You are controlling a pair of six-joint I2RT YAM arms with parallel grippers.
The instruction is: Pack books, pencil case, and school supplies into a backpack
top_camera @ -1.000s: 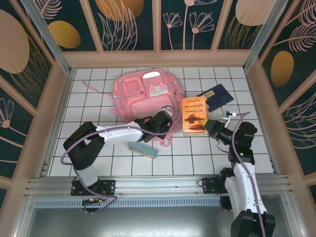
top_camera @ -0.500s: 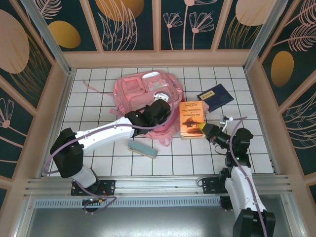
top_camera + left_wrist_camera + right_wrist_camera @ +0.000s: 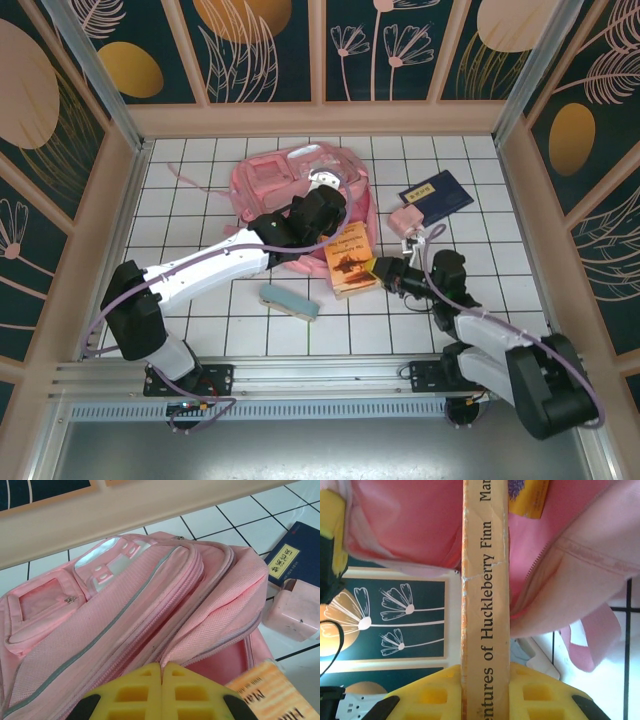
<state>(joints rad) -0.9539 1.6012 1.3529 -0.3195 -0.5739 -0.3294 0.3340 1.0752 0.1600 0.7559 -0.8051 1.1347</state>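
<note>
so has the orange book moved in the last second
Yes. The orange book, clamped in the right gripper, has slid left and toward the near edge, away from the navy book, which stayed put.

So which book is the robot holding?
The orange book, clamped in the right gripper beside the backpack. The navy book lies flat, untouched.

I see dark floral wall panels surrounding the white tiled table, and a metal rail along the table's near edge.
</note>
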